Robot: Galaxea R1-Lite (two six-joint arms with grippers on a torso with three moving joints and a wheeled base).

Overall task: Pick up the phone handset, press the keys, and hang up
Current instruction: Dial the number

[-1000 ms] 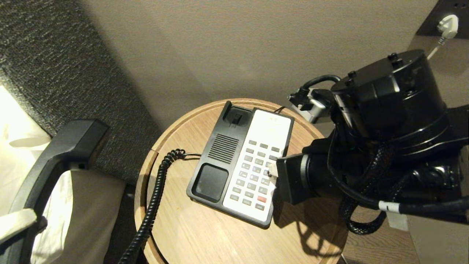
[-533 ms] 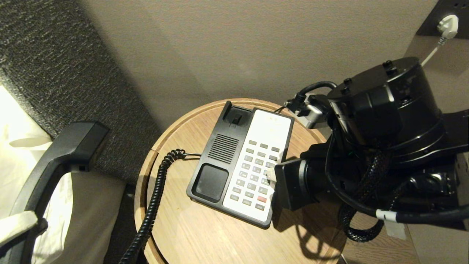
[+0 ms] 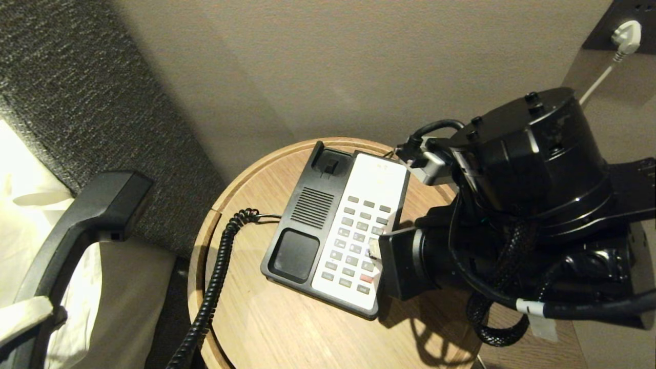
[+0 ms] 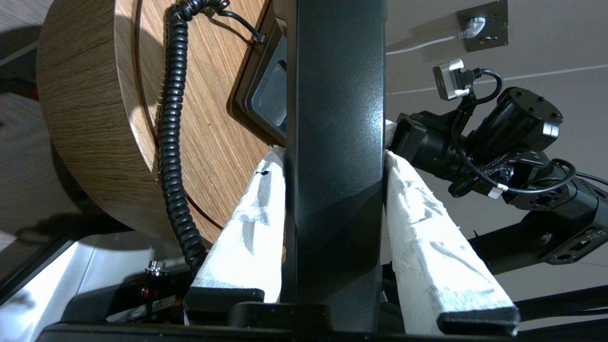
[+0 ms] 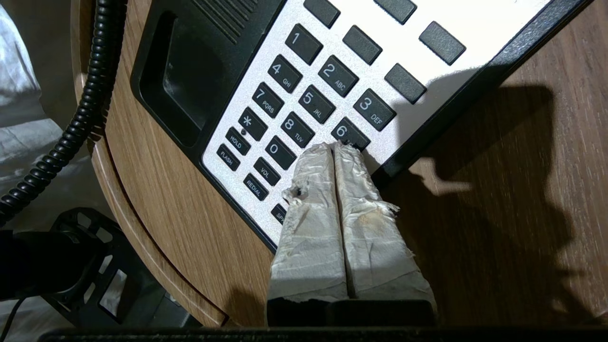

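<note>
The step in hand is the pressing of the keys (image 5: pixel 304 102), and it seems to be in the middle: the handset (image 3: pixel 77 230) is already off the phone base (image 3: pixel 302 225) and is held up at the robot's left, well apart from the round wooden tabletop (image 3: pixel 266 318), with the coiled cord (image 3: pixel 215 277) running from it down over the tabletop's edge to the base. The left pincer (image 4: pixel 332 156) has its two padded fingers (image 4: pixel 251 223) closed against both sides of the handset's middle, so the grip looks firm. The right pincer (image 5: pixel 337 148) has its fingers pressed together and holds nothing; its joined tip rests at the lower edge of key 6, near the right border of the white faceplate (image 5: pixel 479 21), and it covers what lies under it. To do this step well, I think the right pincer should keep its fingers together, so that they work as one narrow point, and it should come down on the centre of one key only, because the keys stand close to each other and a wide or slanted tip could press two at once. The push should be short and straight, since the base lies loose on the tabletop and may slide. The left arm should hold the handset quiet, so the cord does not pull the base.
</note>
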